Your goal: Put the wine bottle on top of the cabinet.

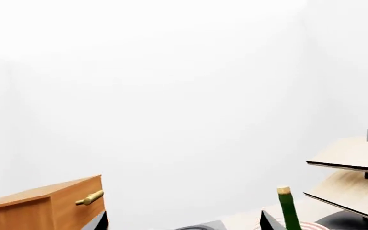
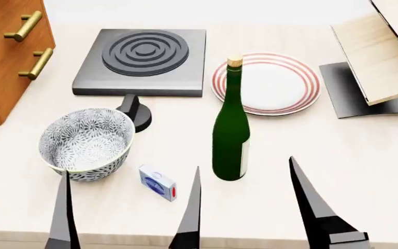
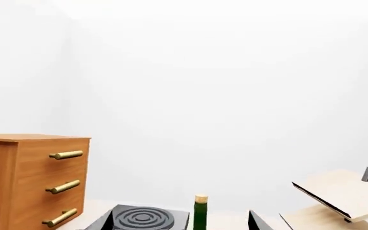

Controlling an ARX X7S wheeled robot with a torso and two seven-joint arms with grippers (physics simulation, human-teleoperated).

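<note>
The wine bottle [image 2: 230, 140], dark green with a tan cork, stands upright on the pale table in front of a striped plate. It also shows in the left wrist view [image 1: 287, 211] and the right wrist view [image 3: 201, 213]. The orange-brown cabinet [image 2: 5, 57] with brass handles stands at the far left; it also shows in both wrist views [image 1: 43, 206] [image 3: 24, 182]. My right gripper [image 2: 251, 205] is open and empty, near the table's front edge, with the bottle ahead between its fingers [image 3: 178, 218]. My left gripper [image 2: 126, 207] is open and empty, left of the bottle [image 1: 182, 218].
A patterned bowl [image 2: 86, 140] sits front left, and a small white and blue box [image 2: 157, 182] lies beside it. A dark hotplate [image 2: 143, 57] with a black knob [image 2: 135, 109] is behind. The red-rimmed plate [image 2: 302, 98] and a pale wood rack [image 2: 379, 57] are on the right.
</note>
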